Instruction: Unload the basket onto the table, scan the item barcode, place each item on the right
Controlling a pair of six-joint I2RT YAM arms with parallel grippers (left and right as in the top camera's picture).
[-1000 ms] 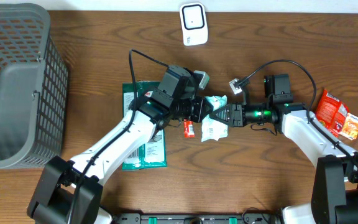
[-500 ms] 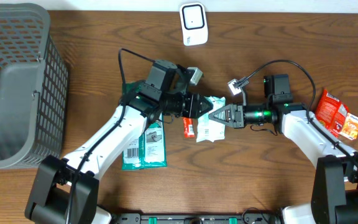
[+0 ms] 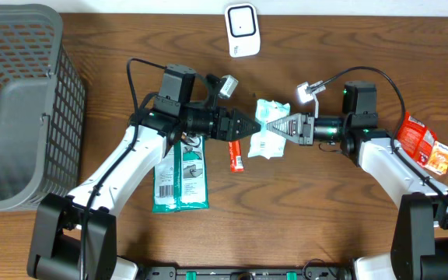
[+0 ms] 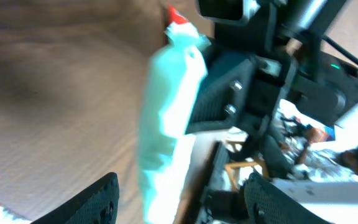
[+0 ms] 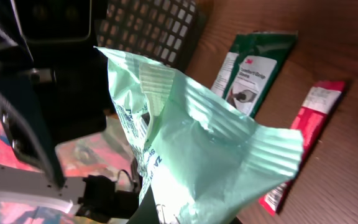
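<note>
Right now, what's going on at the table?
The right fingers are shut on a pale green packet, holding it up over the middle of the table. The left fingers are open right beside it, not gripping it. The white scanner sits at the far edge, and the packet is not yet in front of it. A red bar and green pouches lie on the wood nearby.
</note>
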